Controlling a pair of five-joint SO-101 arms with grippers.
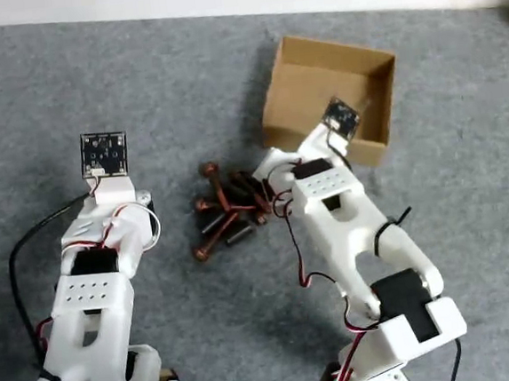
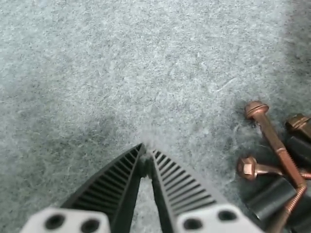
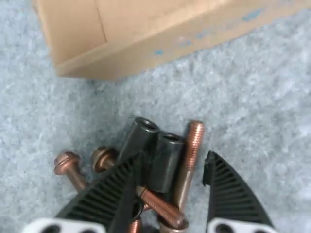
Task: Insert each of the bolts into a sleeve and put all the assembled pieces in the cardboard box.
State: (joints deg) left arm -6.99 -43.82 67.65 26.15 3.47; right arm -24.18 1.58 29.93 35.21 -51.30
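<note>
Up close, the right wrist view shows the right claw [image 3: 174, 158] spread apart around two dark sleeves [image 3: 141, 136] and a copper bolt [image 3: 192, 145], with the cardboard box [image 3: 146, 43] near them. From above, the pile [image 1: 230, 215] lies between the arms. The left claw [image 2: 147, 150] is pressed together, empty, over bare grey mat [image 2: 121, 63].

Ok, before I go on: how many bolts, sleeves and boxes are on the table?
Bolts: 5
Sleeves: 5
Box: 1
Total: 11
The bolts and sleeves lie in an overlapping pile, so those two counts are my best reading, and more may be hidden.
</note>
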